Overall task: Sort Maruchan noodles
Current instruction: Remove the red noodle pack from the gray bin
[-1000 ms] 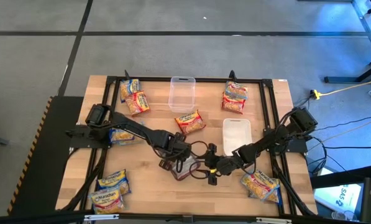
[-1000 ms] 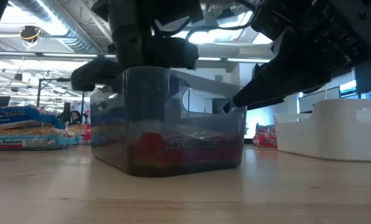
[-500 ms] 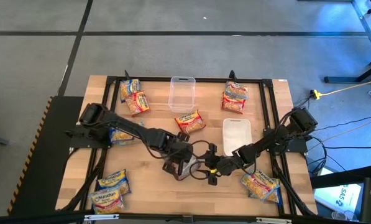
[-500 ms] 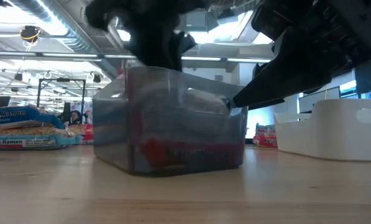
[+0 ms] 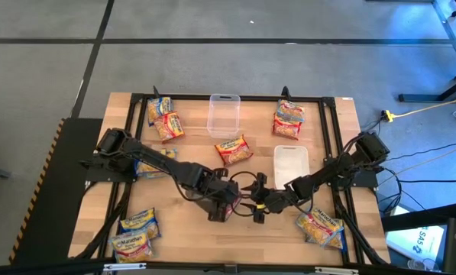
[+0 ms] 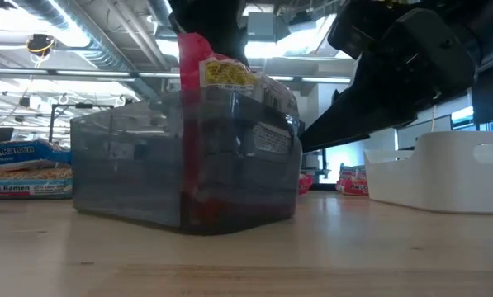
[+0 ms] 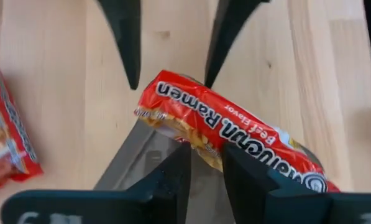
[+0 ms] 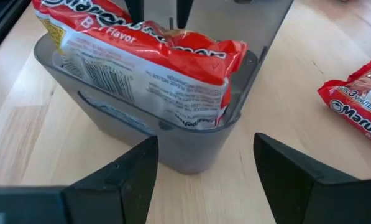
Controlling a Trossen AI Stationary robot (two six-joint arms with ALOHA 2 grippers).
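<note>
A red Maruchan packet point(image 7: 235, 127) stands on edge in a grey container point(image 5: 215, 209) near the table's middle, toward the near edge. The low view shows its top point(image 6: 225, 74) sticking up over the rim. My left gripper point(image 7: 207, 155) is above the container and shut on this packet. My right gripper point(image 8: 204, 146) is open, above the table just right of the container point(image 8: 173, 146), its fingers spread before the short end wall. Other packets lie about the table. My left gripper pinches the red packet between its two fingers at one long edge point(image 7: 204, 140), reaching down from above, fingers across the packet. The packet stands tilted inside the grey container, upper part above the rim. My right gripper: I cannot tell whether its fingers touch the container's wall.
A clear container point(image 5: 223, 114) sits at the far middle and a white one point(image 5: 291, 164) right of centre. Packets lie far left point(image 5: 164, 118), far right point(image 5: 289, 120), at centre point(image 5: 234, 149), near left point(image 5: 136, 233), near right point(image 5: 321, 228) and under my left arm.
My left gripper has moved a little toward the near edge and turned. The red packet, which lay flat on the container's bottom, has been tipped up on edge and now sticks out over the rim. The grey container has slid and turned on the table.
</note>
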